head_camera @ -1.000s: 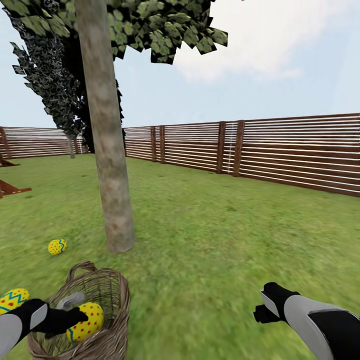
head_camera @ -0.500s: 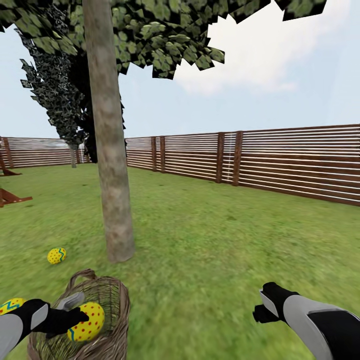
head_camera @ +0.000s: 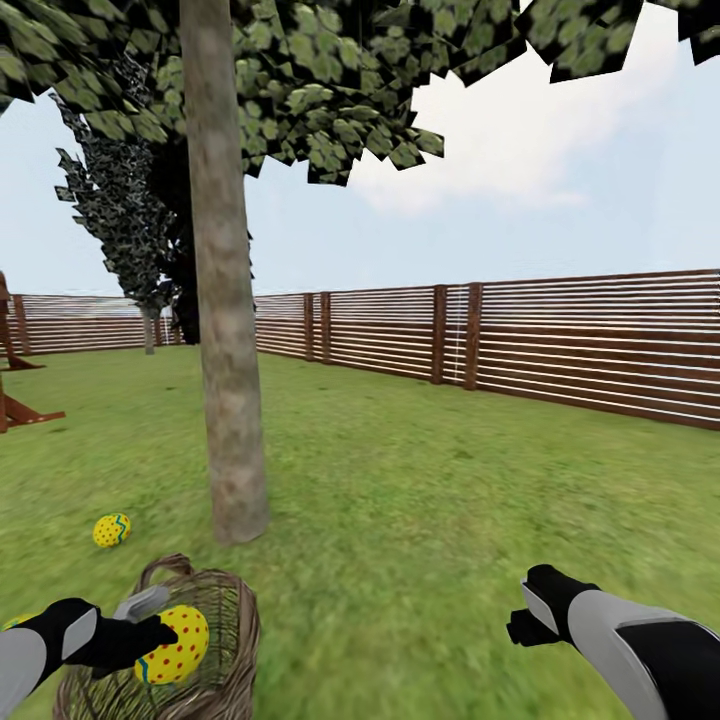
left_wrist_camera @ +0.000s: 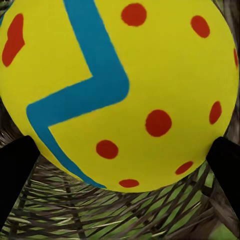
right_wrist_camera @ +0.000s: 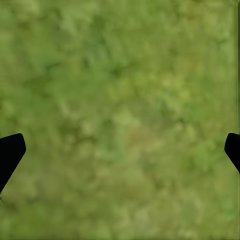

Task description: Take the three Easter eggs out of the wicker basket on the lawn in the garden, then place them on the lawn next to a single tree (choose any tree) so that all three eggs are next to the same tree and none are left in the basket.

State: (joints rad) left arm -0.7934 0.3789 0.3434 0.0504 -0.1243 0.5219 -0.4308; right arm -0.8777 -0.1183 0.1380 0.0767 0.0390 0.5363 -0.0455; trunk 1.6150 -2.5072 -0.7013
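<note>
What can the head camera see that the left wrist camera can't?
Head view alone: the tree trunk, the fence, an egg on the lawn near the trunk, the lawn, and the right gripper with nothing in it. Left wrist view alone: the blue zigzag band and red dots up close, with grass through the weave. Both: the held egg in the left gripper, over the wicker basket.

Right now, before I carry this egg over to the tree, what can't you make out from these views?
- Wicker basket interior, head view: the held egg and left pincer cover it, so any egg beneath is hidden.
- A yellow sliver at the left edge, head view: cut off; cannot confirm it's an egg.
- Basket base: cut off by the bottom edge.
- Right pincer, right wrist view: tips clipped at the edges.
</note>
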